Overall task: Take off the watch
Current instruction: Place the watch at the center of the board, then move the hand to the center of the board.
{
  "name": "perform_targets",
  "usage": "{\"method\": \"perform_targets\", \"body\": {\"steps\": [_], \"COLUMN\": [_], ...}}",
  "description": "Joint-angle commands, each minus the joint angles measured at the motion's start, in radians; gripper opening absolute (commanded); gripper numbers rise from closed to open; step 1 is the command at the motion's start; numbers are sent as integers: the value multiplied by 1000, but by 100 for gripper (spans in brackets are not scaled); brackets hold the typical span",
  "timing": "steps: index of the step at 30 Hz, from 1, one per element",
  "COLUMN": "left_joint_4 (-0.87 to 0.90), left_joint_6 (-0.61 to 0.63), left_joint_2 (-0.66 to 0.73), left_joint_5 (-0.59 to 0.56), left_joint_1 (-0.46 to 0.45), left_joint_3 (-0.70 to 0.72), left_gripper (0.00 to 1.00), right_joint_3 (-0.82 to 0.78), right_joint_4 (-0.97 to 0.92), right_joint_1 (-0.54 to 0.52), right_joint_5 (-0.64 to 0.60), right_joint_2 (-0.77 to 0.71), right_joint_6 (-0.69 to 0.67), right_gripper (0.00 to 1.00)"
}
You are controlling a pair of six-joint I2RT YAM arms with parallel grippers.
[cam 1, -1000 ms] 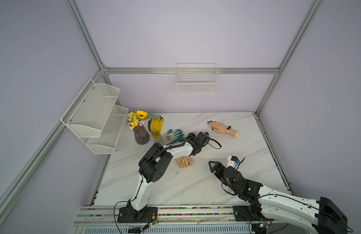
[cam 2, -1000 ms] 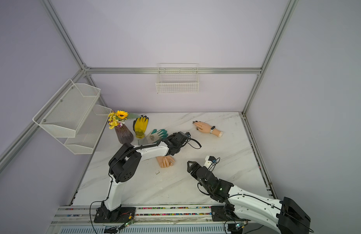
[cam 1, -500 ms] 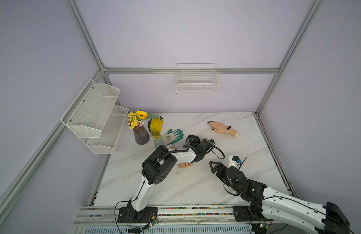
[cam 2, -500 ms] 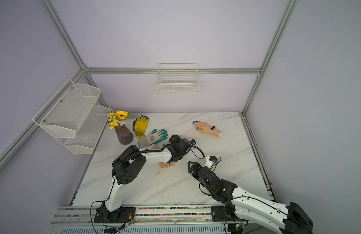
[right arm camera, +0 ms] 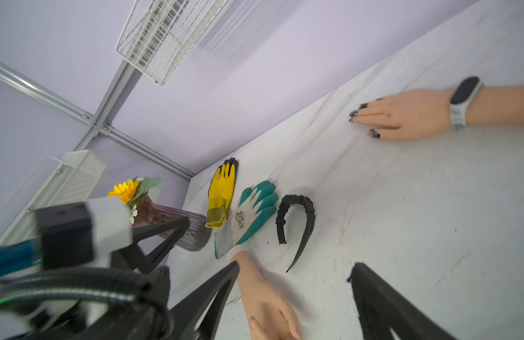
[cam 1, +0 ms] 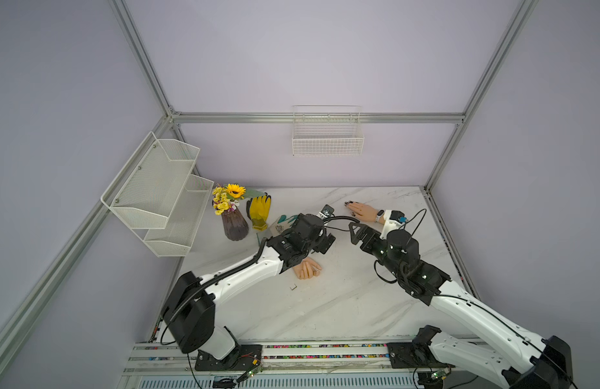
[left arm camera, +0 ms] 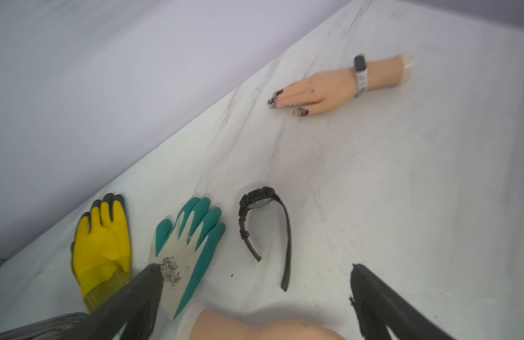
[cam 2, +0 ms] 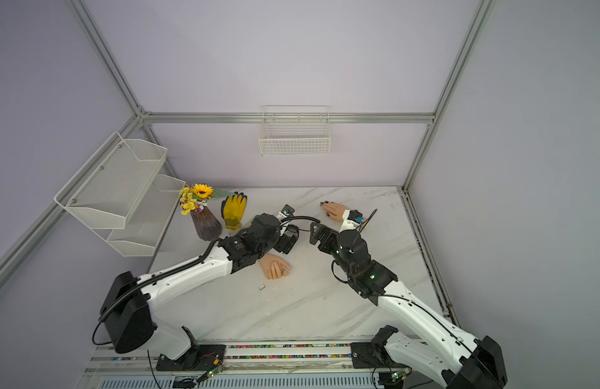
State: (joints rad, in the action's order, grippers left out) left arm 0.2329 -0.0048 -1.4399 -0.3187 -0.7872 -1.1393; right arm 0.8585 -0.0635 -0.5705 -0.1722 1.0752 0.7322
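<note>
Black watch (left arm camera: 258,200) lies unbuckled beside teal glove (left arm camera: 181,253).

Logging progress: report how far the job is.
Done: black watch lies unbuckled on the table beside the teal glove, off any wrist. In hand: nothing; left gripper and right gripper open, empty. Left: perhaps the white band on the far mannequin hand.

On the table (cam 1: 325,303), the vase (cam 1: 234,226) stands at the back left. Just right of it lies one glove (cam 1: 259,210), then a second glove (left arm camera: 184,250), then the wristwatch (left arm camera: 256,200), resting on the table. The near mannequin hand (cam 1: 307,268) lies mid-table in front of that row, its wrist below my left end effector (left arm camera: 255,269). The far mannequin hand (cam 1: 361,212) lies at the back right, a fitness band (cam 1: 379,215) around its wrist. A wire basket (cam 1: 327,138) hangs on the back wall, a two-tier shelf (cam 1: 157,188) on the left wall.
</note>
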Motion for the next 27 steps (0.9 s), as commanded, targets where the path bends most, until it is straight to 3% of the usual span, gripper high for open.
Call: {"method": "perform_targets", "body": {"steps": [1,7,10,15,21,27], "left_joint_4": [-4,-56,-112,-149,-82,-45], "left_joint_6": [-280,-528,-569,-603,-531,-528], "left_joint_2": [175,431,506,565,538,461], "left_joint_5": [165,346,459,534,436,385], "left_joint_1": [25,30,29,28,32,40], "left_joint_3": [97,259,328,398,366,313], "left_gripper": [100,100,100,100,100,100], "right_joint_3": [122,408,515,606,530,442], "right_joint_4": [-30,-33,-35,-22,58,110], "right_joint_1": [158,411,513,650,696,698], "right_joint_5": [68,178,212,295,365,320], "right_joint_2": [179,555,707,880,848,805], "right_joint_6": [-255,-383,-397,-403,-429,-400], "right_gripper": [97,97,97,97,97,97]}}
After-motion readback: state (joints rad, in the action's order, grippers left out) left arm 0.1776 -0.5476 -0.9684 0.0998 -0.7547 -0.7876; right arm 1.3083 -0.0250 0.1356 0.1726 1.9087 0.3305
